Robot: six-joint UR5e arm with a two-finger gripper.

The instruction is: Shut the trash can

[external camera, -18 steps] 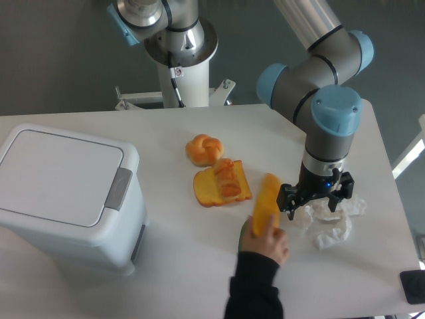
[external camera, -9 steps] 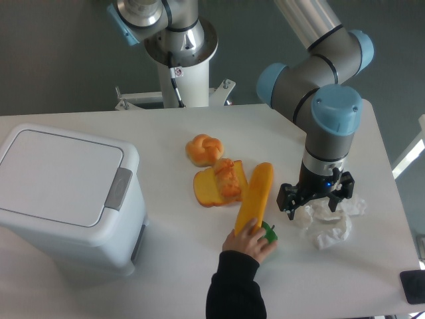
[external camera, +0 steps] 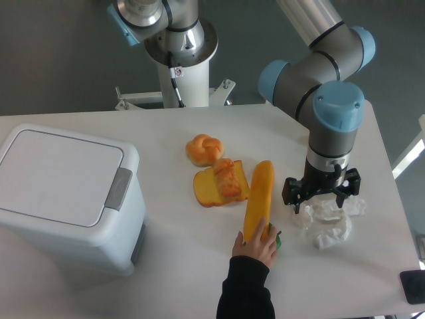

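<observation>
The trash can point(external camera: 63, 199) is a large white boxy bin at the table's left side. Its flat white lid point(external camera: 56, 174) lies down level on the body, with the grey latch point(external camera: 120, 189) at the lid's right edge. My gripper point(external camera: 323, 203) hangs far to the right of the bin, pointing straight down over crumpled white paper point(external camera: 333, 224). Its fingers show below the wrist and are wide open. Nothing is visibly held.
A person's hand point(external camera: 256, 248) in a dark sleeve holds a long yellow food item point(external camera: 258, 198) on the table between bin and gripper. A bun point(external camera: 204, 149) and a toast slice point(external camera: 219, 187) lie mid-table. A black object point(external camera: 413, 286) sits at the right edge.
The hand still holds the yellow item beside the toast. My arm has shifted slightly to the right. The bin looks the same.
</observation>
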